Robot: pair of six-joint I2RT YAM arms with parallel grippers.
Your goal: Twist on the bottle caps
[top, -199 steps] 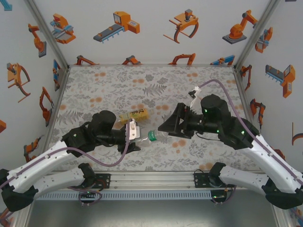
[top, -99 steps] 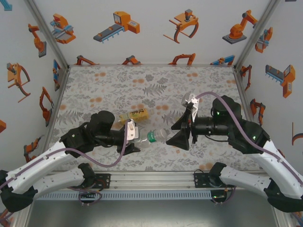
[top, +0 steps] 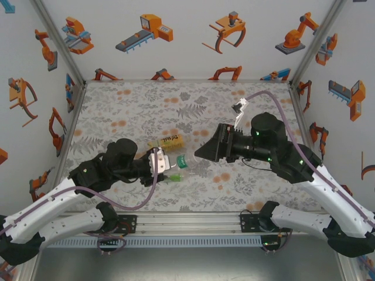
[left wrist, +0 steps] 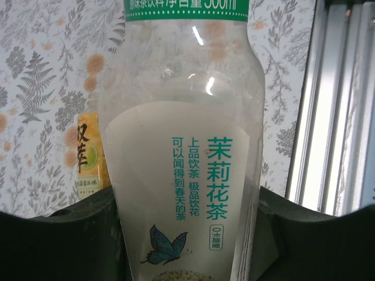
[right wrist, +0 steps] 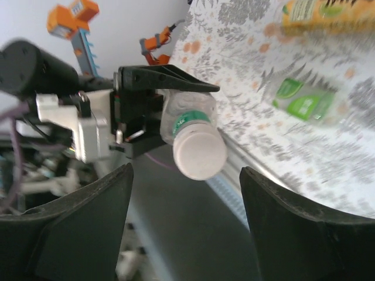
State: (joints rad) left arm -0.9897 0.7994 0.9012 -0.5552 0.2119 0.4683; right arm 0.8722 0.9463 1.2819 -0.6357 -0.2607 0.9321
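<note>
Amber bottle (top: 168,140) just behind held bottle (left wrist: 187,146)

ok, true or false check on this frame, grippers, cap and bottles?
1. The left gripper is shut on the clear green-label bottle. True.
2. The right gripper is clamped on the cap. False: its jaws stand open, apart from the bottle.
3. A pale cap sits on the held bottle's neck. True.
4. The amber bottle stands upright. False: it lies on its side on the table.
</note>
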